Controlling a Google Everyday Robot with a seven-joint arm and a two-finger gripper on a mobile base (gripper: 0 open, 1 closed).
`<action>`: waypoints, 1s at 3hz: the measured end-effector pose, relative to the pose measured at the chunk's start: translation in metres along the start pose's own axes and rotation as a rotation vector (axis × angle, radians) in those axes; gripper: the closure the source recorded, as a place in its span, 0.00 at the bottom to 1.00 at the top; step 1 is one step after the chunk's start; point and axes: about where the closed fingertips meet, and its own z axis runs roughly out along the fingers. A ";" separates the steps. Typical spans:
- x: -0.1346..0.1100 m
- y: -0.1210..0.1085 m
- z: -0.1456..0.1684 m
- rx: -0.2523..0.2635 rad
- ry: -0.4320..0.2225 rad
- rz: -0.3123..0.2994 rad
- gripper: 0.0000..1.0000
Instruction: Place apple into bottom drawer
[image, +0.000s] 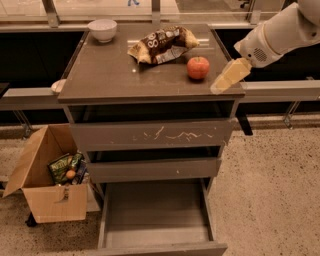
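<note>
Apple (198, 67) on counter (105, 70) near its right edge, gripper (227, 79) just right of it, not touching, jaws' spread cannot tell; bottom drawer (155, 212) pulled open below.

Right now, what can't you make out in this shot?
Camera view:
Pincer, right of the apple at the edge of the cabinet top: arm behind it cut off by the right edge.
Bottom drawer: front cut off by the lower edge.
Cardboard box: contents too small, partly behind its wall.
</note>
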 end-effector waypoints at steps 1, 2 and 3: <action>0.000 -0.049 0.040 0.013 -0.114 0.085 0.00; -0.002 -0.071 0.066 0.009 -0.162 0.138 0.00; -0.008 -0.085 0.091 0.008 -0.208 0.181 0.00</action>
